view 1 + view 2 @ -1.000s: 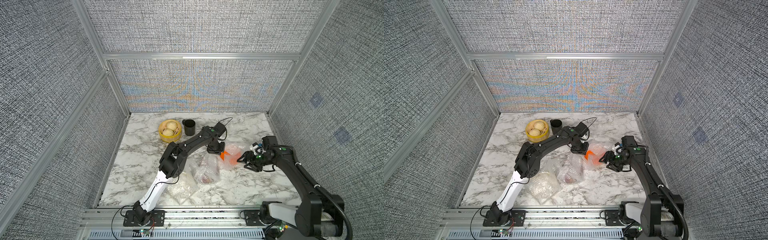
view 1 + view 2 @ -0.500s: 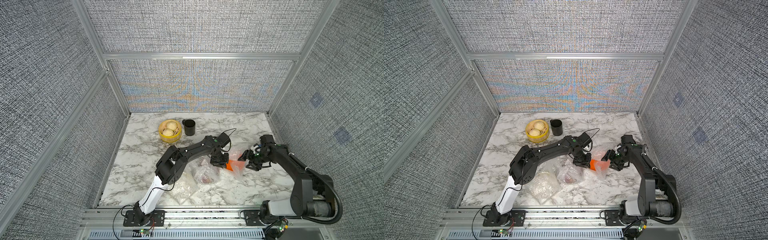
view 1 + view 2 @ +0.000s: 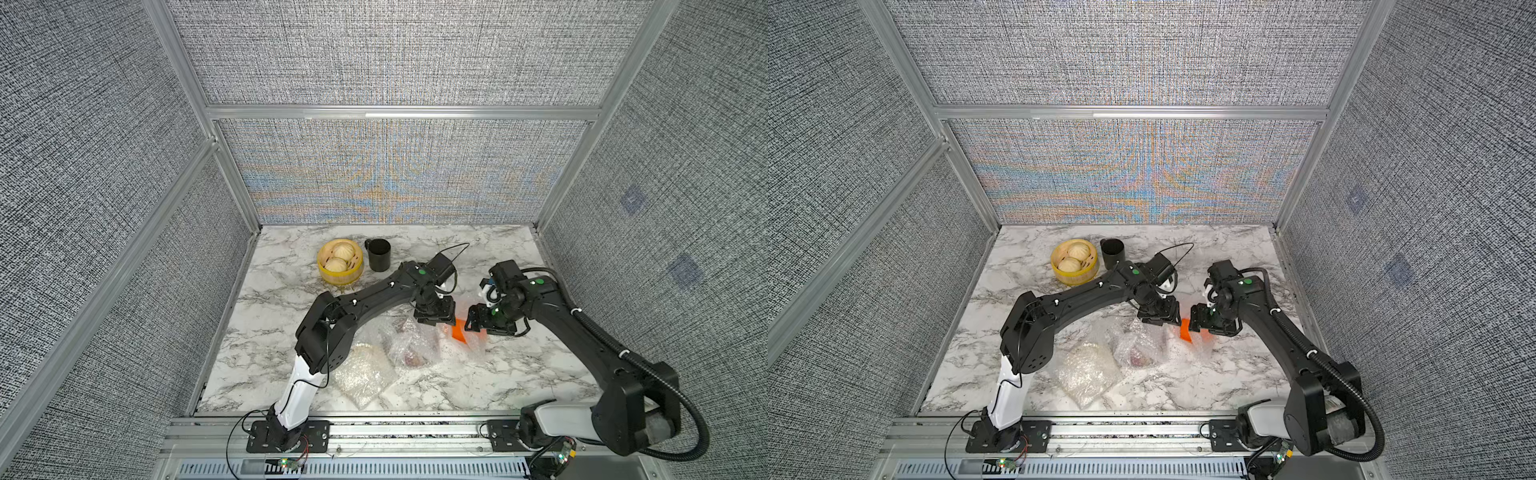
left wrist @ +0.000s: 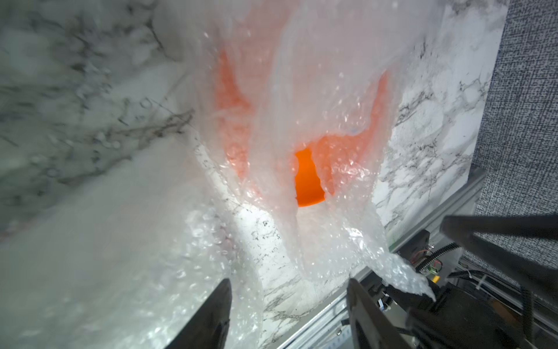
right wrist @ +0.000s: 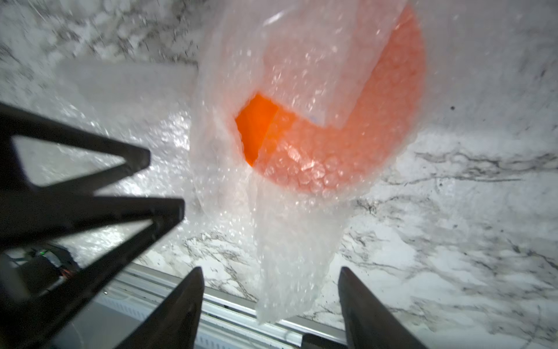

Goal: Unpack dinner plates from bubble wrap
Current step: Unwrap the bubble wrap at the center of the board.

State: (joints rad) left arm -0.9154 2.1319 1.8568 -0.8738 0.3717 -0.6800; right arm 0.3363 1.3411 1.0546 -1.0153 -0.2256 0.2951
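Observation:
The bright orange dinner plate (image 3: 457,332) lies at mid-table, still mostly inside its bubble wrap (image 3: 476,345); bare orange shows through a tear (image 5: 259,127). My left gripper (image 4: 288,287) is open just left of it, both fingertips in front of the loose film. My right gripper (image 5: 270,272) is open just right of it, and a flap of wrap (image 5: 287,241) hangs between its jaws unpinched. In both top views the grippers face each other across the plate (image 3: 1185,330). A wrapped dark red plate (image 3: 409,351) and a whitish wrapped bundle (image 3: 363,374) lie nearer the front.
A yellow steamer basket (image 3: 340,266) with pale buns and a black cup (image 3: 379,255) stand at the back left of the marble table (image 3: 478,386). Fabric walls close three sides. A metal rail (image 3: 395,428) runs along the front edge.
My left gripper went from shut to open after moving toward the front with the wrapped orange plate. My right gripper moved left, close to the plate, and widened slightly.

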